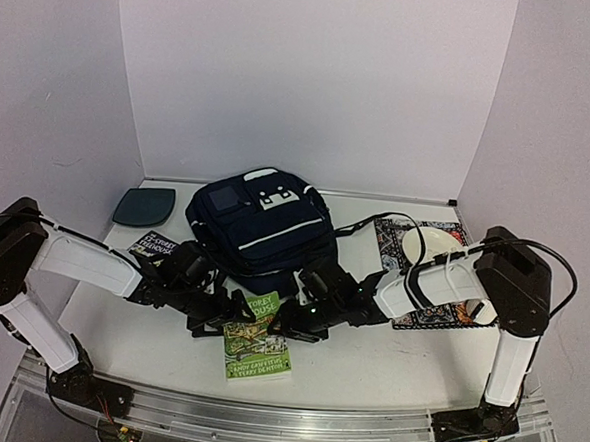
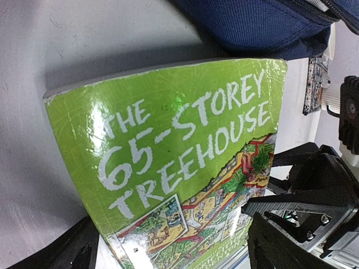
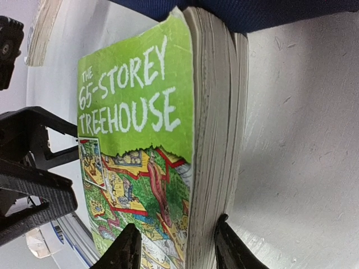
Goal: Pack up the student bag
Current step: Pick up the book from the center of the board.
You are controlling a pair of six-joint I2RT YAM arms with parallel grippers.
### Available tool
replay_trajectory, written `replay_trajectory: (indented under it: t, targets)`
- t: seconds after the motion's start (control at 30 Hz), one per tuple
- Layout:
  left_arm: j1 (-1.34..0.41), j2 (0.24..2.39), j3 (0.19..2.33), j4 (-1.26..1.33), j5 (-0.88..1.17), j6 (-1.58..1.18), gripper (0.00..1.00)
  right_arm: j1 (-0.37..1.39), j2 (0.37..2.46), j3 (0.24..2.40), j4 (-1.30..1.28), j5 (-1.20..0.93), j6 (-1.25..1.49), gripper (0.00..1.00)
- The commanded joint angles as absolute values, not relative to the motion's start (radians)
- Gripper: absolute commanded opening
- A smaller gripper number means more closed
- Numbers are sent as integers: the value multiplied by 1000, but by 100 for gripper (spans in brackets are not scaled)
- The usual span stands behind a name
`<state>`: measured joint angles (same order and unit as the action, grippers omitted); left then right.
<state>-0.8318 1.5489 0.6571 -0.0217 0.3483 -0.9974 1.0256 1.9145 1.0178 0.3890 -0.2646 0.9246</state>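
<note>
On the surface (image 1: 366,371), just before the navy student bag (image 1: 260,224): green Treehouse paperback (image 1: 257,347), page edge pinched by right gripper (image 3: 176,249), wide-open left gripper (image 2: 174,246) astride it, empty. Pick-up step, likely; next, lifting toward the bag's opening.

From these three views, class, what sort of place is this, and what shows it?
Probably a robot test booth, not a classroom: plain pale walls box in one table, two arms are bolted to a metal rail at its near edge, and a student bag and green book sit on it.
</note>
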Motion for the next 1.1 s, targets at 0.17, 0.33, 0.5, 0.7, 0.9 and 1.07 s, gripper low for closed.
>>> replay_trajectory:
  t: [0.17, 0.33, 0.5, 0.7, 0.9, 1.07]
  targets:
    - [-847, 1554, 632, 93, 373, -1017, 93, 1042, 1810, 1007, 644, -313, 995, 37]
    - [-848, 1543, 631, 104, 366, -1022, 92, 1043, 1828, 998, 652, -300, 1010, 28]
    - [-848, 1481, 598, 103, 312, -1028, 92, 1040, 1814, 965, 666, -278, 1025, 8]
    - [-834, 1364, 549, 104, 237, -1016, 96, 1033, 1760, 926, 695, -293, 1016, 0]
    - [-775, 1210, 483, 146, 223, -962, 99, 1016, 1675, 872, 763, -314, 1012, 0]
    - [-704, 1120, 464, 160, 257, -912, 100, 993, 1603, 848, 806, -351, 990, 0]
